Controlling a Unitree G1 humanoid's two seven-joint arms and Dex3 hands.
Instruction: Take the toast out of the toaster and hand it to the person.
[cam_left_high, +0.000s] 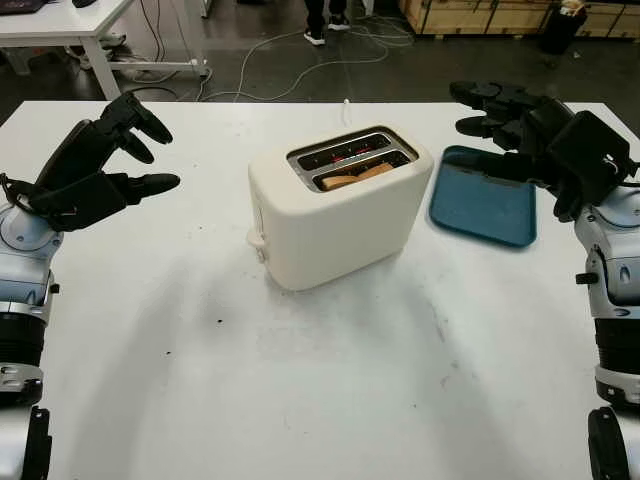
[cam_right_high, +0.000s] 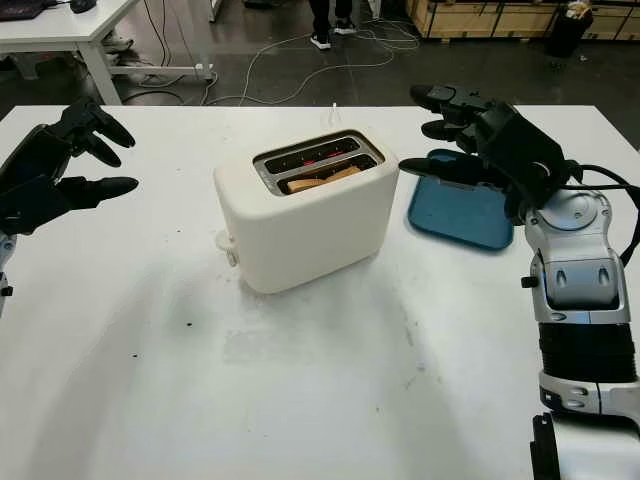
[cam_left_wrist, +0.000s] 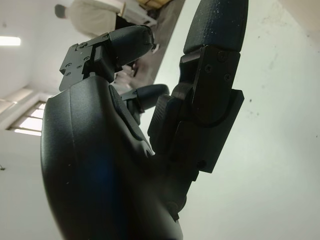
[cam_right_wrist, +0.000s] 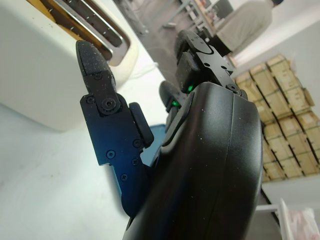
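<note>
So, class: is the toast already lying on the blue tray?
No. The toast sits in the toaster slot; the blue tray holds nothing.

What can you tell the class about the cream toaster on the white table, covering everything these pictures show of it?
The cream, smooth, plastic-looking toaster has rounded corners and stands upright near the middle of the white table, turned at an angle to the table's edges. Its top has a metal-rimmed pair of slots; the nearer slot holds a slice of brown toast sitting low, and the farther slot shows a red glow. A small lever knob sticks out low on its left end. A white cord runs from behind it. Neither hand touches it.
</note>
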